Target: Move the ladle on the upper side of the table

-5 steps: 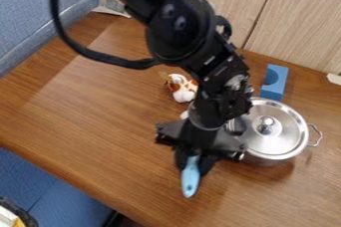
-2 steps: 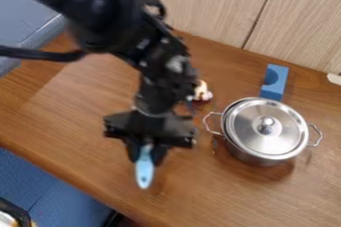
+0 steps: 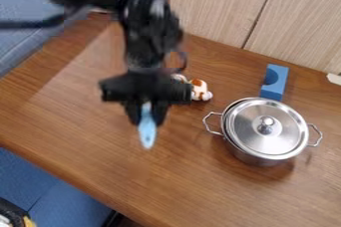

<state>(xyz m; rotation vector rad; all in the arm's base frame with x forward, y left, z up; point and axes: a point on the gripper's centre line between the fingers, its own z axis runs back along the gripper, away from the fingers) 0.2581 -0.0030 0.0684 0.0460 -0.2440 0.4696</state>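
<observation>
Beside my jaws, the lidded pot (image 3: 256,152) is hiding its contents; clamped on the ladle (image 3: 147,134), they're moving up the view.

The arm is black with rounded joints and a thick black cable; its tool (image 3: 146,114) looks black too, though blurred.
</observation>
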